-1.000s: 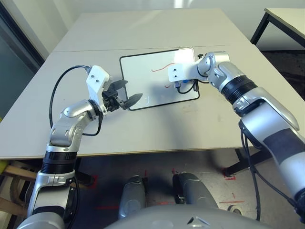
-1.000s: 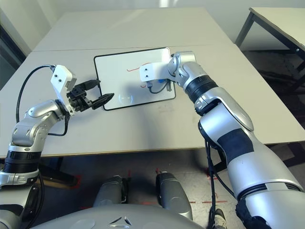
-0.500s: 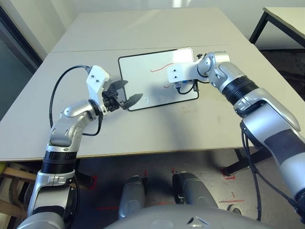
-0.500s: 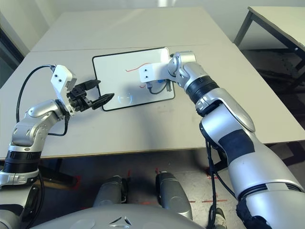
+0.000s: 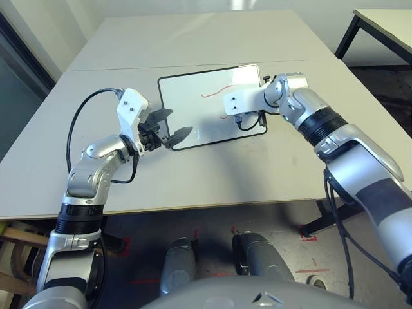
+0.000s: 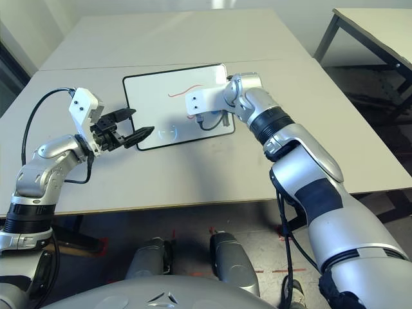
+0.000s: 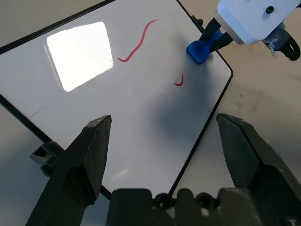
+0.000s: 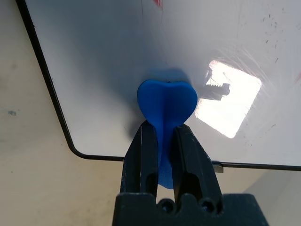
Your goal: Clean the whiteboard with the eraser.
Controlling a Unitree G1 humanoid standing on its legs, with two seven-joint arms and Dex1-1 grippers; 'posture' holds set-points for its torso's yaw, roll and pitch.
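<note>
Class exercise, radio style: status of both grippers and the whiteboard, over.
Right gripper shut on eraser, held just above whiteboard. Left gripper open, idle. Red marks remain. Nothing obstructing.

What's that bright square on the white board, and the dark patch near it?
Left wrist view: the square is glare from a lamp overhead on the board; the dark patch is the right arm's shadow. Right wrist view: the same glare shines beside the eraser.
</note>
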